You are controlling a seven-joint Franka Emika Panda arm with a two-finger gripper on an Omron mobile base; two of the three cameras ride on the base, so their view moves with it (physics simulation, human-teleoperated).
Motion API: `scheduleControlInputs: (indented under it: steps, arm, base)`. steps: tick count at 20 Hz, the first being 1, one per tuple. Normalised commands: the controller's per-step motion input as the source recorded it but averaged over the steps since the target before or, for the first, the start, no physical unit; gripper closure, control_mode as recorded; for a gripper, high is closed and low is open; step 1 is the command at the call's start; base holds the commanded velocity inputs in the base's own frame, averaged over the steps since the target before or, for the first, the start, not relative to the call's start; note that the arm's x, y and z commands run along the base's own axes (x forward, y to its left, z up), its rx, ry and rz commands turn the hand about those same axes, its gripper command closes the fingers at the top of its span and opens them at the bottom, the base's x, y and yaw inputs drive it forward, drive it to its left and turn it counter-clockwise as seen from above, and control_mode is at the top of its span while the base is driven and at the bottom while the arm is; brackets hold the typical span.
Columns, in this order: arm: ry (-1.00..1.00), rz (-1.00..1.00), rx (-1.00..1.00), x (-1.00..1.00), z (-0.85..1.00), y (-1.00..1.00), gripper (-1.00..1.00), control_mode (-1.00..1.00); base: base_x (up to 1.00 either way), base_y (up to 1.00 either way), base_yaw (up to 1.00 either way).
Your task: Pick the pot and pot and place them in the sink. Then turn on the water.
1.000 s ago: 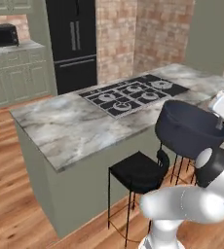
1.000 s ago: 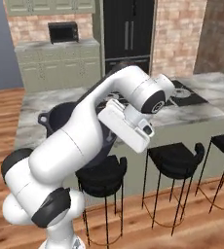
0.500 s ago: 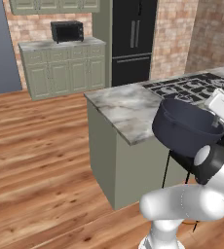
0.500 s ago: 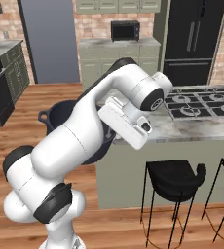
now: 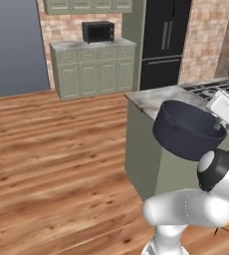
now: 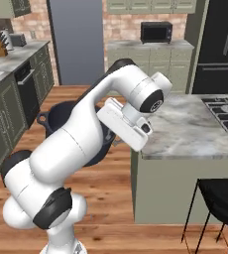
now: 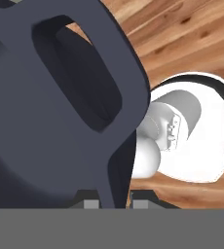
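The gripper [image 7: 112, 202] is clenched on the rim of the navy pot [image 5: 186, 130], held aloft just in front of the island [image 5: 151, 99]. The pot tilts, its mouth opening toward 1 o'clock. Beyond stands a microwave [image 5: 98, 32] on cabinets [image 5: 91, 69].

My arm [image 6: 81, 144] is glossy white, built of thick rounded links with smooth shells. Dark grey bands ring the joints: one at the shoulder low on my body [image 6: 54, 208], one as a round black cap on the wrist joint [image 6: 153, 100] just behind my hand. My hand [image 6: 123, 125] is a flat white block with a small dark spot near its end. Below my hand, my white base [image 7: 192, 131] is rounded, with a dark rim.
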Motion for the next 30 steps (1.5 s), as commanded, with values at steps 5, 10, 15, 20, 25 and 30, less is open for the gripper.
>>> scheduleControlInputs:
  steps: [5,10,15,20,25,30]
  arm:
    - [0.00,0.00,0.00,0.00,0.00,0.00,1.00,1.00]
    - [0.00,0.00,0.00,0.00,0.00,0.00,1.00,1.00]
    - [0.00,0.00,0.00,0.00,0.00,0.00,1.00,1.00]
    - [0.00,0.00,0.00,0.00,0.00,0.00,1.00,1.00]
    - [0.00,0.00,0.00,0.00,0.00,0.00,1.00,1.00]
    - [0.00,0.00,0.00,0.00,0.00,0.00,1.00,1.00]
  base:
    - [0.75,0.64,0.00]
    - [0.97,0.73,0.00]
    - [0.97,0.81,-0.02]
    - [1.00,0.88,-0.01]
    - [0.97,0.80,0.02]
    - [1.00,0.57,0.52]
